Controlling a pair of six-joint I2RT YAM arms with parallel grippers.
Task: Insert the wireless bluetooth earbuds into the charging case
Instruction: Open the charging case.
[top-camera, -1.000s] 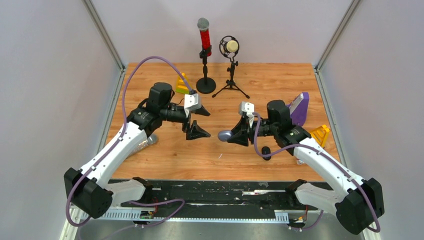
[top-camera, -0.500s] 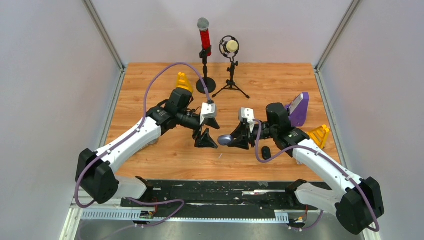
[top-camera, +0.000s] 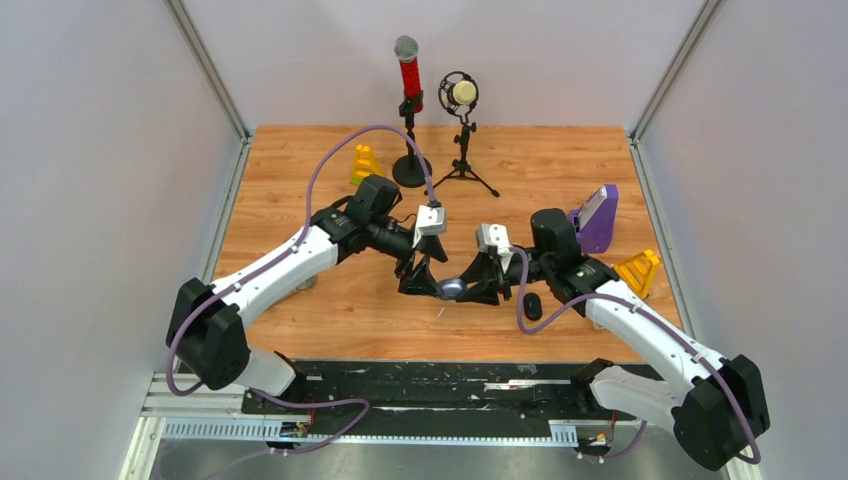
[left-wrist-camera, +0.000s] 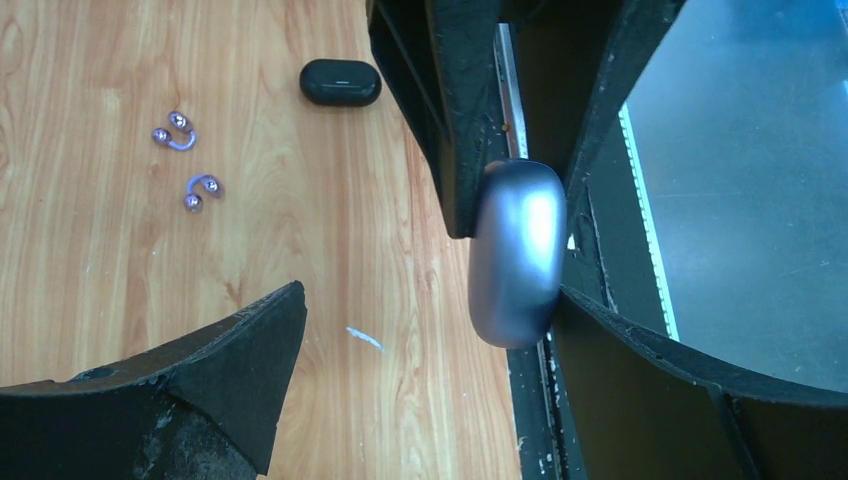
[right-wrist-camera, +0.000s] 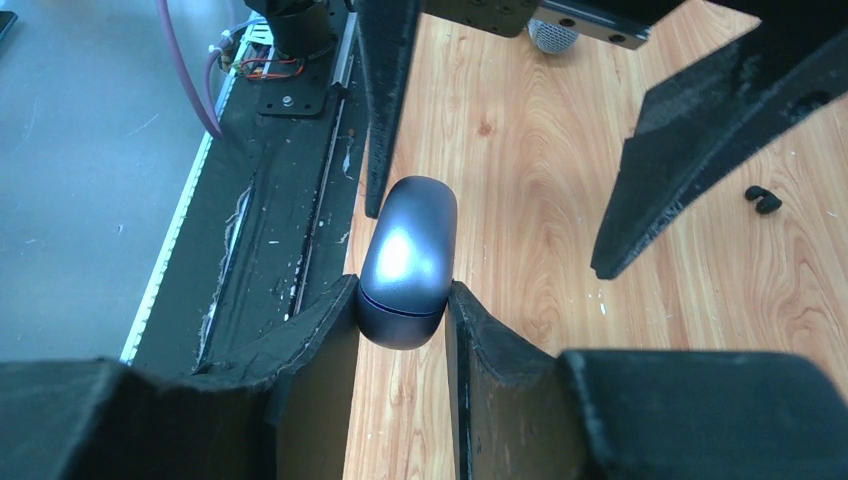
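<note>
The right gripper (right-wrist-camera: 402, 288) is clamping the lilac case (right-wrist-camera: 407, 260) by one end, its two fingers pressing on opposite sides, and is holding it clear of the table (top-camera: 300, 160). The case is projecting forward from the fingertips, and its lid is appearing shut along the seam. The left gripper (left-wrist-camera: 430, 295) is standing spread wide, gripping nothing, and is straddling the free end of the case. The case is sitting hard against one left finger (right-wrist-camera: 385, 110), though contact cannot be confirmed. The other left finger (right-wrist-camera: 690, 140) is standing well apart from it. The two purple buds (left-wrist-camera: 188, 158) are lying loose on the table ahead of the left gripper, past its far fingertip and well apart from the lilac case. The black case (left-wrist-camera: 340, 82) is lying just beyond them. One black bud (right-wrist-camera: 765, 200) is lying on the table outside the left gripper's spread.
</note>
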